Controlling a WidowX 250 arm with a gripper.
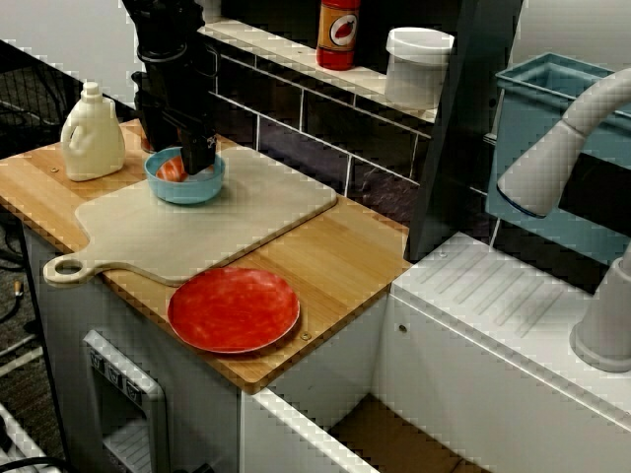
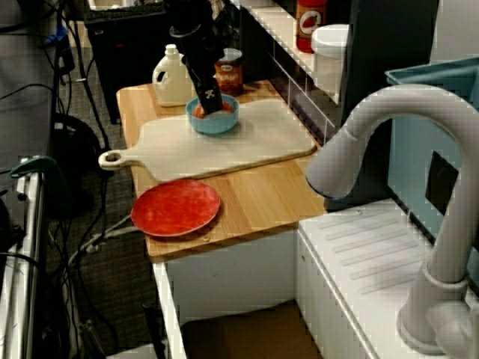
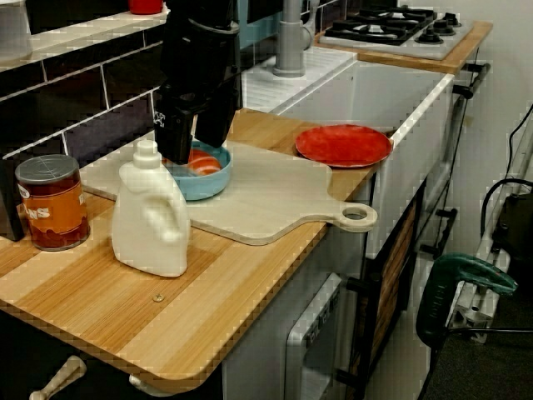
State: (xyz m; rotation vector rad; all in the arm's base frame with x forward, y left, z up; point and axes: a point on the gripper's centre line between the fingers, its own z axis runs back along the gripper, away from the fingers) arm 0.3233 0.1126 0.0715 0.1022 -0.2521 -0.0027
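In the view from the front, your claw is down inside the blue bowl, with an orange thing lying in the bowl just beside its tip. The bowl stands on the pale cutting board, toward the left end of the tabletop. A white bottle stands near it at that end, and a red plate lies at the front edge.

In the view along the tabletop, the claw hides most of the bowl's inside.

In the view from the bottle end, a can stands near the bottle at the back edge. The claw is apart, not clamped on the orange thing
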